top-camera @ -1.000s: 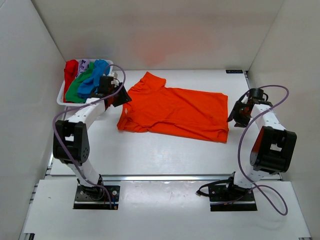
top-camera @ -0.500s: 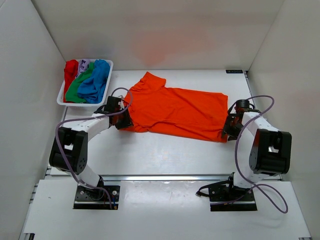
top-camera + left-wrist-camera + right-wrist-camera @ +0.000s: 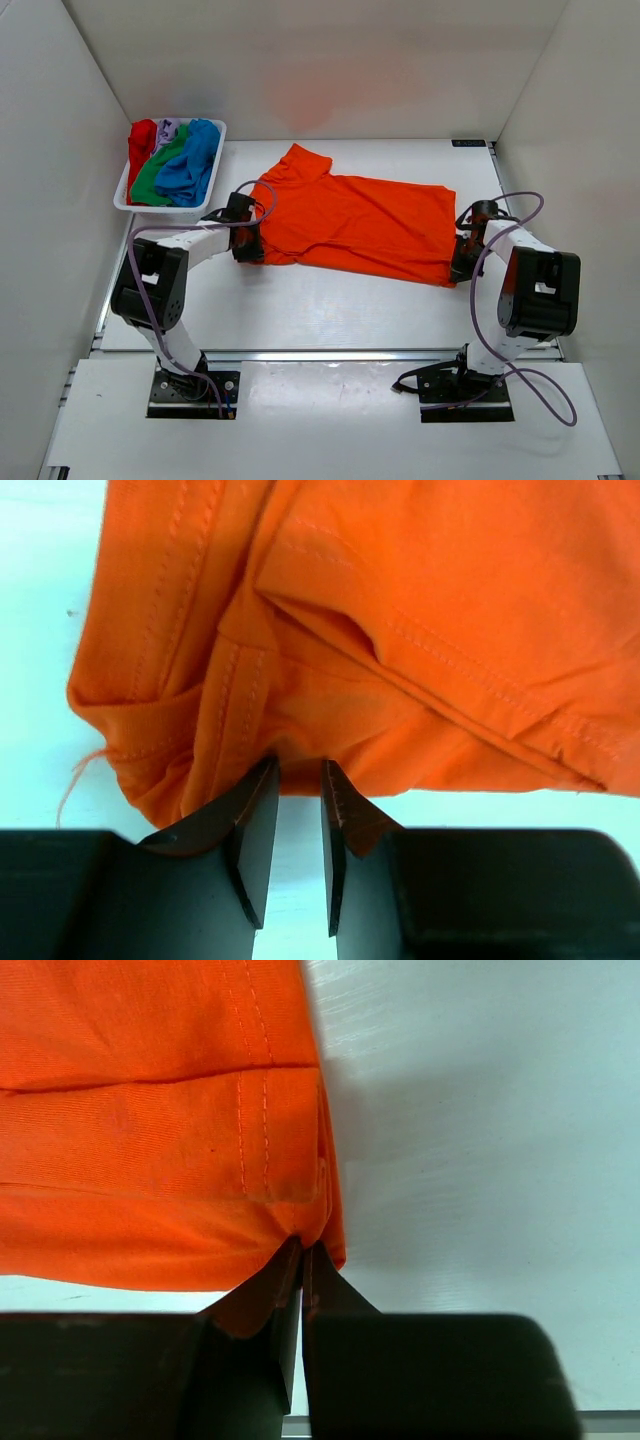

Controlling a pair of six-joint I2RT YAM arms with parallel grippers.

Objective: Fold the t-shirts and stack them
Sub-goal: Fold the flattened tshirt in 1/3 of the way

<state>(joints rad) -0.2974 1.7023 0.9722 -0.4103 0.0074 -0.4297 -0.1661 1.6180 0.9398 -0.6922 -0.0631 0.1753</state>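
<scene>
The orange t-shirt [image 3: 350,220] lies spread flat in the middle of the desk [image 3: 330,305], collar end toward the left and hem toward the right. The other t-shirts [image 3: 180,160] sit bunched in the white tray [image 3: 121,196] at the far left.

A second ago both arms were clear of the cloth, the left one up by the tray. Now each is down at a near corner of the shirt. The right gripper [image 3: 462,262] has gone from part open to fully closed on the near hem corner. The left gripper [image 3: 248,240] has narrowed at the near sleeve end but is not yet closed. I judge this as the start of the first fold: one corner is secured, the other is about to be, and a lift should wait for the second hold.

The top view shows only where the arms meet the shirt. The right wrist view shows the right gripper [image 3: 302,1247] pinching the stitched hem [image 3: 150,1110] at its tips. The left wrist view shows the left gripper [image 3: 300,768] with bare desk still visible between its fingers and the rumpled sleeve seam [image 3: 400,630] just touching the tips.
</scene>
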